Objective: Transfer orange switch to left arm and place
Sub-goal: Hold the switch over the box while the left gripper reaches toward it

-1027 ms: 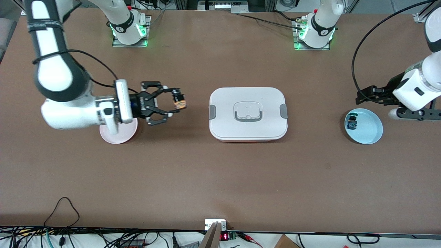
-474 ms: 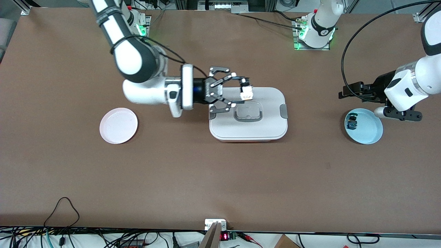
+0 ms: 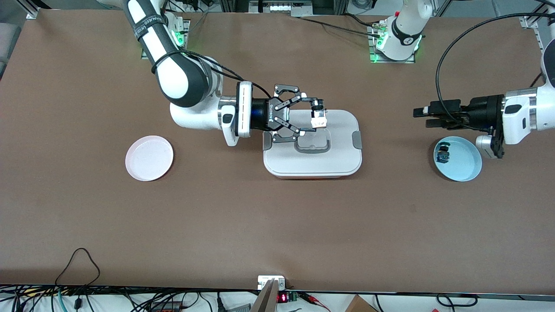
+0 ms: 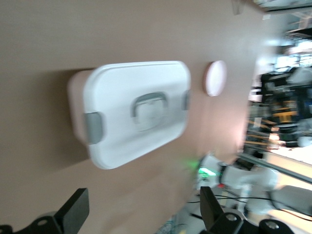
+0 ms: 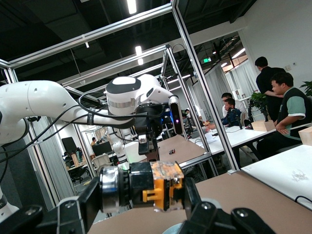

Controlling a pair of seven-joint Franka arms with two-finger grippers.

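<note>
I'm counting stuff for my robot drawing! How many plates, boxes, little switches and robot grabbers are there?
Plates: 2, pink plate and blue plate
Boxes: 1, box
Switches: 2, orange switch held over the box, blue-green switch in the blue plate
Grippers: 2, right gripper and left gripper
Total: 7

The box is partly covered by the right gripper in the front view. The left gripper is cut off at the left wrist view's edge. Markings on the small switch in the blue plate cannot be read.
</note>
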